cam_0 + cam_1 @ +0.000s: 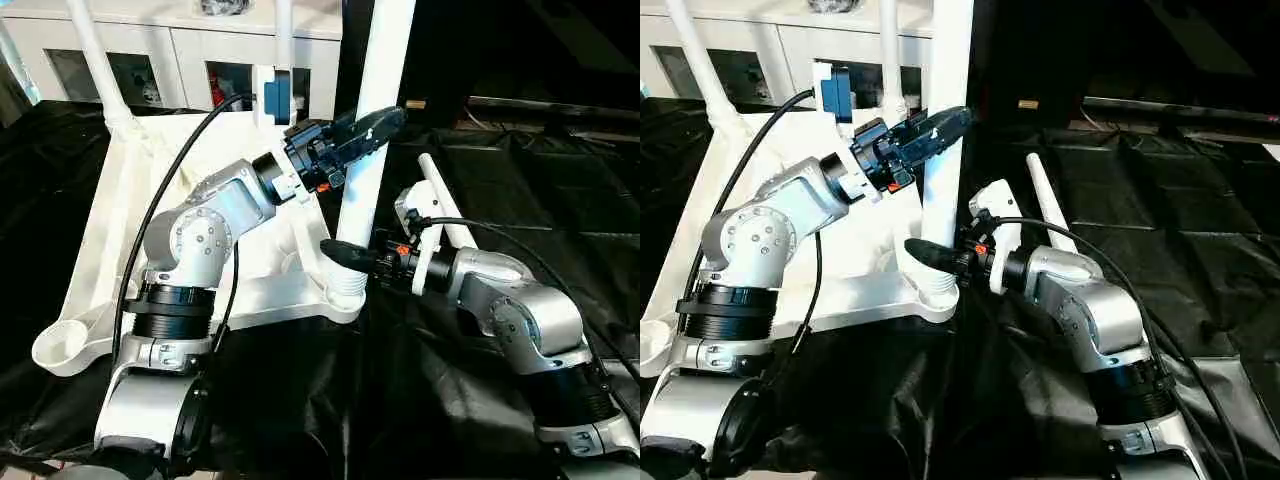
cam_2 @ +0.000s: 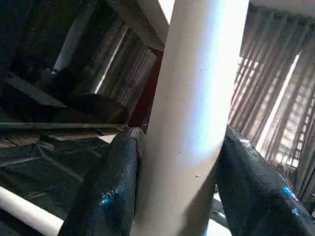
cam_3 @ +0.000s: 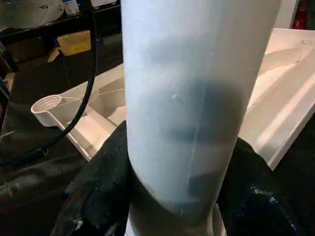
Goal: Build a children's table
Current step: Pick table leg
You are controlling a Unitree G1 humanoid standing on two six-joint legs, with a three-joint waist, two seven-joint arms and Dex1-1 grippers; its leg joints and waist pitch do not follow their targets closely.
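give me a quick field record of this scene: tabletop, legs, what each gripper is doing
tabletop: white tabletop lying underside up on black sheeting
legs fitted: two at the far corners, far-left leg and far-right leg
leg in work: upright leg standing in the near-right corner socket
loose leg: spare leg lying on the sheeting beside the tabletop
empty socket: near-left socket
left gripper: closed around the upright leg, higher up
right gripper: closed around the same leg just above the socket
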